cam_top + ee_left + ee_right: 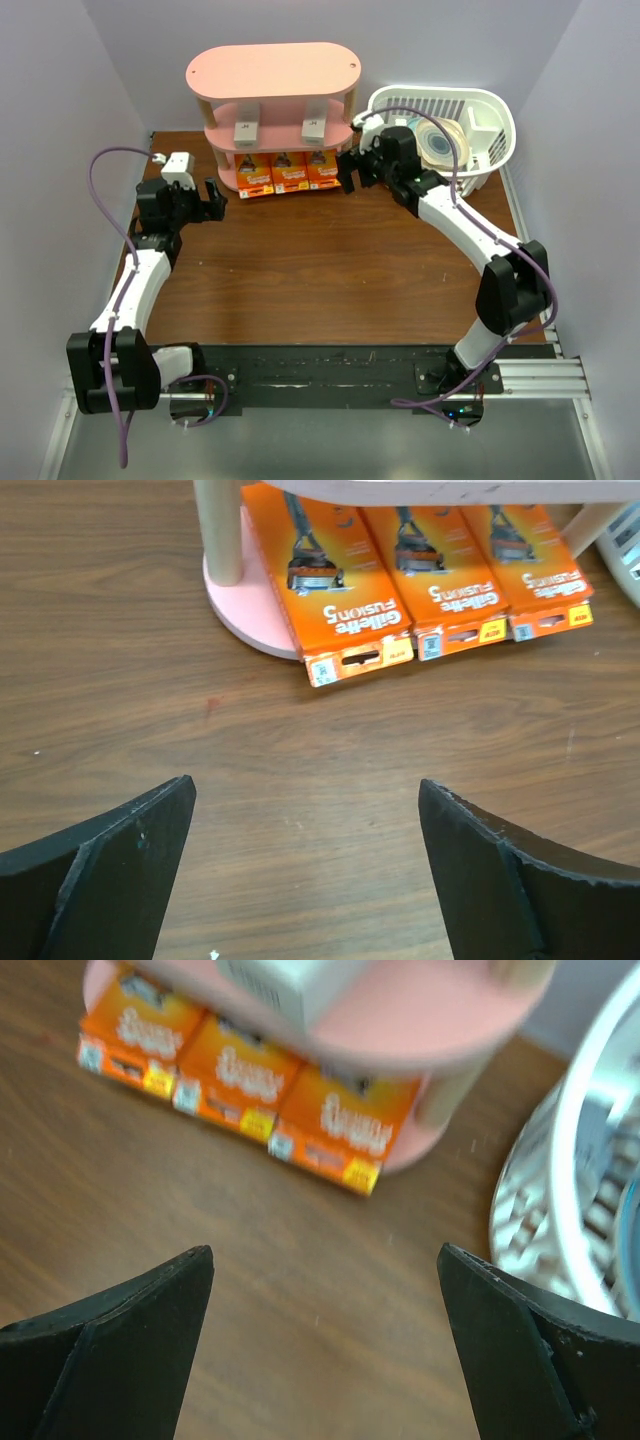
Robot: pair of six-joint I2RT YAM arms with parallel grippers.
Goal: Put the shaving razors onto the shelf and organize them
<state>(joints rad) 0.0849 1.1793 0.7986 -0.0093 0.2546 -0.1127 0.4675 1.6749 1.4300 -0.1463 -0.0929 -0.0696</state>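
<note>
- The left gripper point(305, 810) is seen with its two dark fingers spread wide. Nothing is held between them, and only the bare wooden table point(120, 680) lies under the gap.
- The right gripper point(325, 1260) is likewise spread wide and empty, above bare wood.
- Ahead of both grippers, the left orange pack point(335, 590), the middle orange pack point(440, 580) and the right orange pack point(530, 570) are laid side by side, edges touching, on the bottom tier of the pink shelf point(275, 70). Their near ends project past the tier's rim over the table.
- On the middle tier the left whitish-grey box point(247, 131) and the right whitish-grey box point(313, 128) are set well apart from each other.
- A pale wooden post point(220, 530) stands just left of the left orange pack.
- A white slatted basket point(500, 115) is placed just beside the shelf's right end. Whether the two touch cannot be told. Part of the basket is hidden by the right arm.
- From overhead, the right gripper is found near the shelf's right end, close to the right orange pack. The left gripper is seen off the shelf's left end, apart from it.
- The lettering "Gillette Fusion5", upside down, can be read only in the left wrist view. The right wrist view is blurred and the print cannot be read there.
- Both boxes together, and a round roll point(440, 142) inside the basket, are shown only from overhead. In the right wrist view one box is seen blurred at the top edge.
</note>
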